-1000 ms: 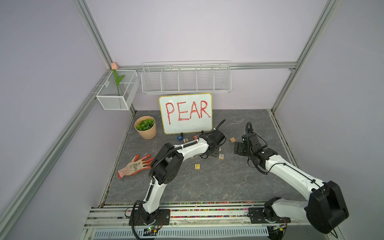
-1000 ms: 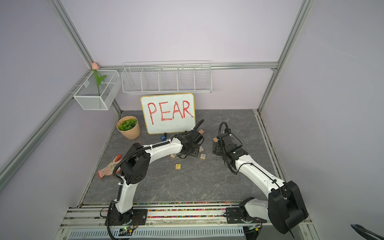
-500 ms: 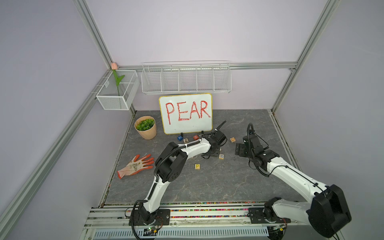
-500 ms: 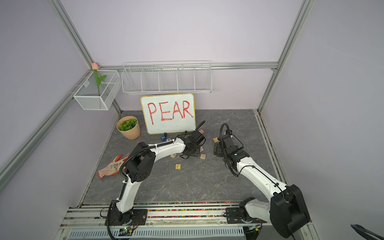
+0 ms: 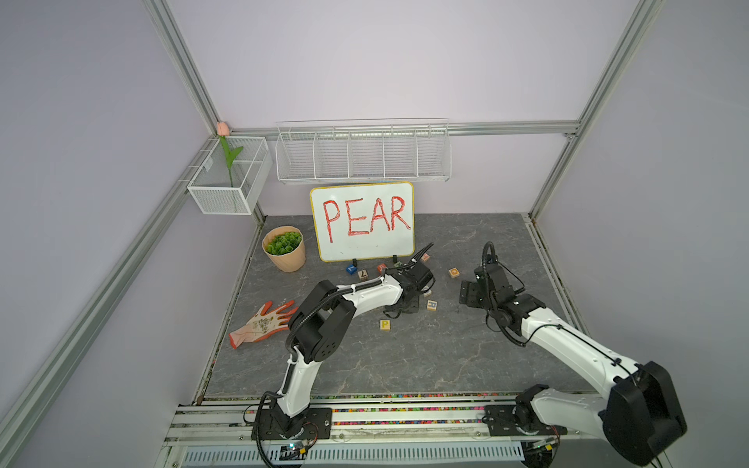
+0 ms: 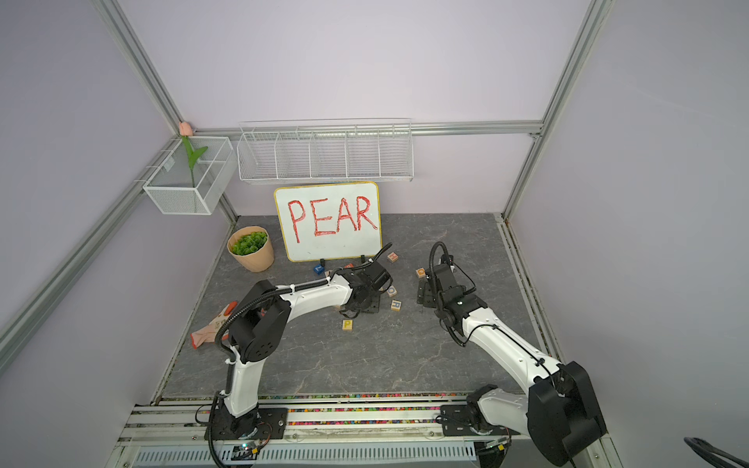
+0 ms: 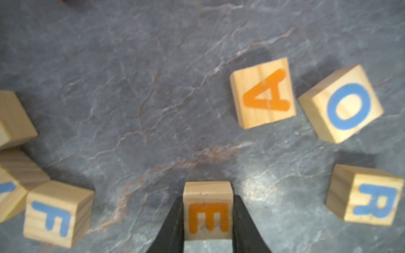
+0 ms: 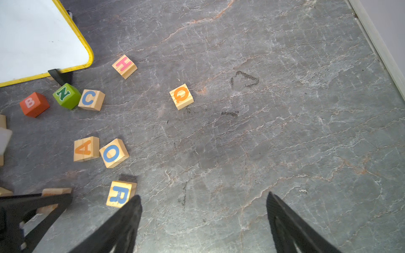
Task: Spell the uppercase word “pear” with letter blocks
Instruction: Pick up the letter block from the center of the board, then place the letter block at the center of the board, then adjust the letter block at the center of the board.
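My left gripper (image 7: 207,221) is shut on the orange E block (image 7: 207,210), its black fingers pressed to both sides, low over the grey table. Beyond it in the left wrist view lie the orange A block (image 7: 263,93) and the blue R block (image 7: 368,197). The yellow P block (image 5: 385,324) sits alone nearer the front, with the R block (image 5: 432,305) just right of my left gripper (image 5: 405,308). My right gripper (image 8: 203,203) hangs open over bare table, with the R block (image 8: 120,193) just beside one of its fingers.
A blue O block (image 8: 114,153) touches the A block (image 8: 86,149). Q (image 8: 181,96), H (image 8: 124,66), C (image 8: 91,99), green N (image 8: 66,95) and red B (image 8: 34,104) blocks lie scattered near the whiteboard (image 5: 362,221). A plant pot (image 5: 284,248) and glove (image 5: 263,324) are at the left.
My left gripper's jaws have closed onto the E block. The right arm has barely shifted.
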Motion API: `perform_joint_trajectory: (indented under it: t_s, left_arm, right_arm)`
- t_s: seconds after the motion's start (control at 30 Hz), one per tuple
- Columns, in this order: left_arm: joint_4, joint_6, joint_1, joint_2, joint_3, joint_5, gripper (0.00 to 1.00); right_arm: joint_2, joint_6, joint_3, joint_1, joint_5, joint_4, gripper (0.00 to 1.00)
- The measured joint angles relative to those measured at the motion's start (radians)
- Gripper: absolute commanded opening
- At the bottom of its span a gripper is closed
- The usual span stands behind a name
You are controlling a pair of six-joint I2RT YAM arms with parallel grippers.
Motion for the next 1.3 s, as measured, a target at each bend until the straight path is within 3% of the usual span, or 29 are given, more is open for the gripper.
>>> perform_joint_trajectory:
  t_s: [0.23, 0.37, 0.47, 1.3]
  left_arm:
    - [-0.006, -0.040, -0.015, -0.064, -0.088, 0.030, 0.29]
    - [-0.004, -0.053, -0.026, -0.064, -0.088, 0.042, 0.46]
    - [-0.006, -0.058, -0.029, -0.064, -0.088, 0.049, 0.53]
    - [-0.024, 0.000, -0.094, -0.100, -0.084, 0.126, 0.51]
  right_arm:
    - [0.000, 0.003, -0.013, 0.000, 0.000, 0.001, 0.91]
    - [-0.003, 0.004, -0.021, 0.000, -0.001, 0.006, 0.91]
    - [-0.011, 0.005, -0.028, 0.000, -0.001, 0.007, 0.91]
    - [-0.029, 0.008, -0.052, 0.000, 0.000, 0.007, 0.91]
